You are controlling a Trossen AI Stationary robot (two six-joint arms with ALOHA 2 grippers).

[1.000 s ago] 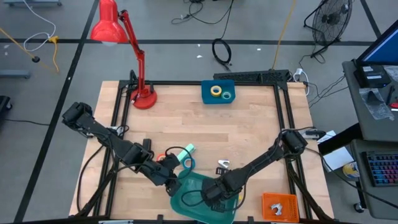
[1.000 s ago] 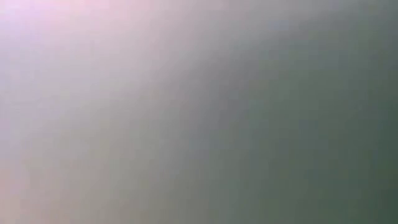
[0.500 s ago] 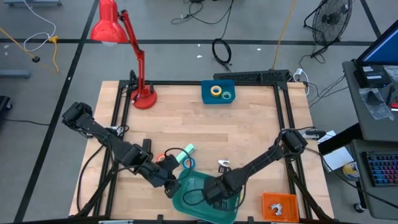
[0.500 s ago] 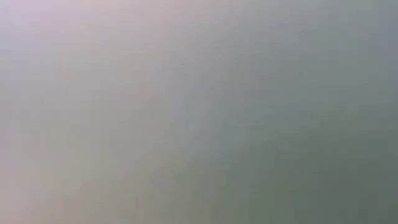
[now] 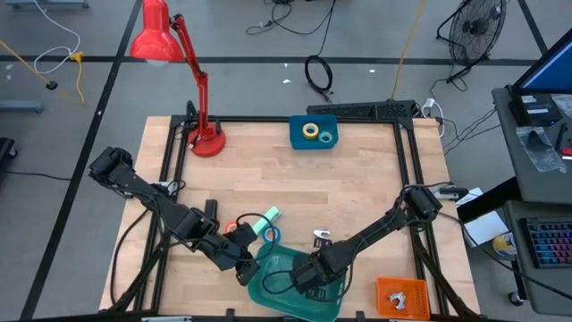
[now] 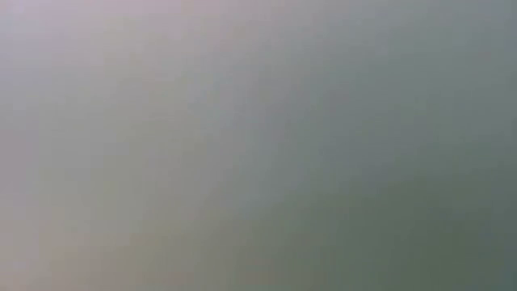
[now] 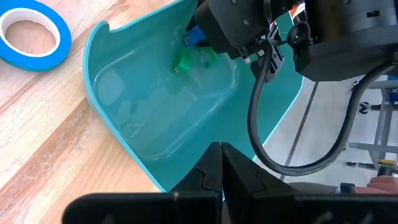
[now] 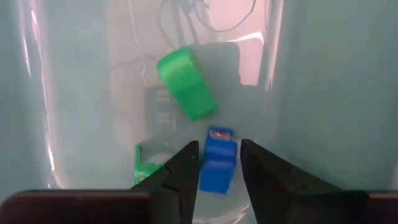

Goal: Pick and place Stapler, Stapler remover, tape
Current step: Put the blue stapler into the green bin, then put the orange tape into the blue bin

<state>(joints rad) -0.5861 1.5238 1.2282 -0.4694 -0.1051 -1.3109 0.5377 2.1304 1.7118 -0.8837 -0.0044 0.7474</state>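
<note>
A teal bin (image 5: 284, 288) sits at the table's near edge. My left gripper (image 7: 221, 163) is shut on nothing, above its left side. My right gripper (image 8: 219, 163) reaches down inside the bin and is open. Its fingers stand on either side of a small blue block (image 8: 217, 167) on the bin floor, near green blocks (image 8: 185, 84). A blue tape roll (image 5: 269, 235) and an orange one (image 5: 234, 225) lie on the wood beside the bin. The stapler remover (image 5: 319, 238) lies right of them. Yellow (image 5: 310, 131) and green (image 5: 326, 137) rolls sit in a blue tray. The stapler is hidden or out of view. My left gripper holds nothing between its two shut fingers, above the bin's left side. The fingers slant down from the table's left.
A red desk lamp (image 5: 204, 134) stands at the far left. A mint-green block (image 5: 267, 217) lies by the tape rolls. An orange object (image 5: 400, 295) sits at the near right corner. Bare wood spans the table's middle (image 5: 295, 183).
</note>
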